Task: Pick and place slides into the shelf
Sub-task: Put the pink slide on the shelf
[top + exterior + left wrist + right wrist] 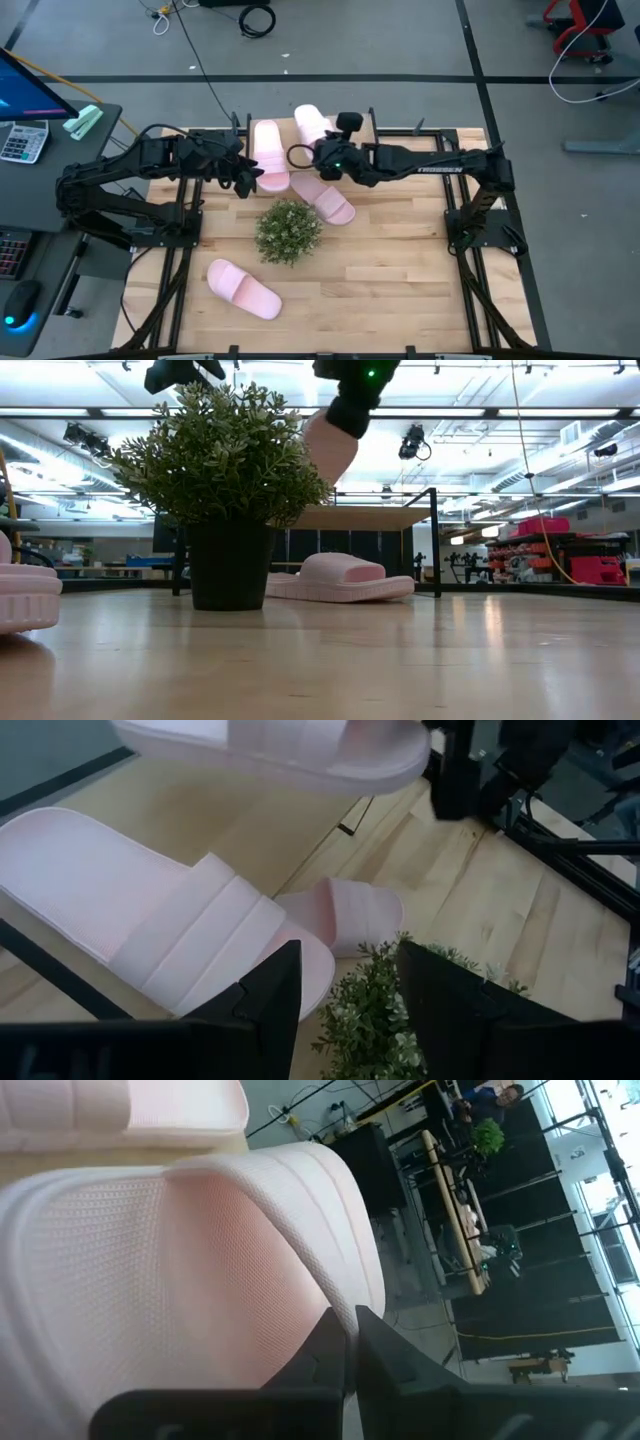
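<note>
Nearest the front edge of the table (400,300), one pale pink slide (243,288) lay flat on its own, well apart from the rest and untouched. Behind it stood the green bushy plant (288,231) in its dark pot (229,565), roughly mid-table. Just beyond the plant a second slide (325,197) rested on the boards in front of the shelf (362,517).

Farther back we had both arms at the shelf. Our left gripper (243,178) hovered beside a third slide (269,154) lying on the shelf's top board, its fingers (265,995) spread apart and gripping nothing. Our right gripper (322,158) had its fingers pinched tight on the strap of the fourth slide (311,124), which hung lifted above the shelf rather than resting on it; in the low view it dangled behind the right edge of the plant.

We judged the step in hand to be carrying this fourth slide to its spot, with two slides not yet picked. The next move called for lowering it beside the third one without nudging that slide, then opening the fingers.
</note>
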Tool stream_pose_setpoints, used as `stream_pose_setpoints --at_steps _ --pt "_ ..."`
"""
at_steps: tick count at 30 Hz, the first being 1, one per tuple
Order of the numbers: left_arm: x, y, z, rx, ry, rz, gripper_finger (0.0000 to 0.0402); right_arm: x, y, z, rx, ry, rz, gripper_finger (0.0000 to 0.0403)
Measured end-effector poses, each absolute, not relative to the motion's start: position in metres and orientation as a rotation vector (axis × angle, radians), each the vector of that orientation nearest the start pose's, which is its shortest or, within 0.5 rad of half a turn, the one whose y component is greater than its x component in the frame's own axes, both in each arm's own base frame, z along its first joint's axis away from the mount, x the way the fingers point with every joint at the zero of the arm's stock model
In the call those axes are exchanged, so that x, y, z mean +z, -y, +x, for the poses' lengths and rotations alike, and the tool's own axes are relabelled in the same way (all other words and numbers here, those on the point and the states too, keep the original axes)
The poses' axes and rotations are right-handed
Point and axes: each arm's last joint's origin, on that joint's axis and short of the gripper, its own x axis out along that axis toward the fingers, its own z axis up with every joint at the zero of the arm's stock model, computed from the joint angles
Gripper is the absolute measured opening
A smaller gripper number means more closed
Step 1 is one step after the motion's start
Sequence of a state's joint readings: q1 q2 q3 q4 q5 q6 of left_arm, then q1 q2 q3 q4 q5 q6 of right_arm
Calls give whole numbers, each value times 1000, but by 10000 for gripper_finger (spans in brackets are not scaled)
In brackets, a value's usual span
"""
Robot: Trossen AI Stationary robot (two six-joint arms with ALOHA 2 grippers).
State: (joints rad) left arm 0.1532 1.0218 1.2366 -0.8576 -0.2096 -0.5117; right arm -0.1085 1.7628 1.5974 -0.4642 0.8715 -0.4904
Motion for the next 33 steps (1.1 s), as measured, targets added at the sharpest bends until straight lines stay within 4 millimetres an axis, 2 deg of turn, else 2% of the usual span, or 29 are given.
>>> stream_pose_setpoints --at_steps 18,25,28,33 --pt "385 -35 185 499 -507 -472 174 284 67 421 -765 -823 -606 7" --pt "385 -35 185 498 -502 -473 174 283 67 422 -759 -791 -537 7" --pt "385 -35 185 497 -498 -473 174 281 66 424 -662 -779 -500 7" --pt "386 -35 185 497 -497 -473 174 277 65 425 -654 -782 -462 7"
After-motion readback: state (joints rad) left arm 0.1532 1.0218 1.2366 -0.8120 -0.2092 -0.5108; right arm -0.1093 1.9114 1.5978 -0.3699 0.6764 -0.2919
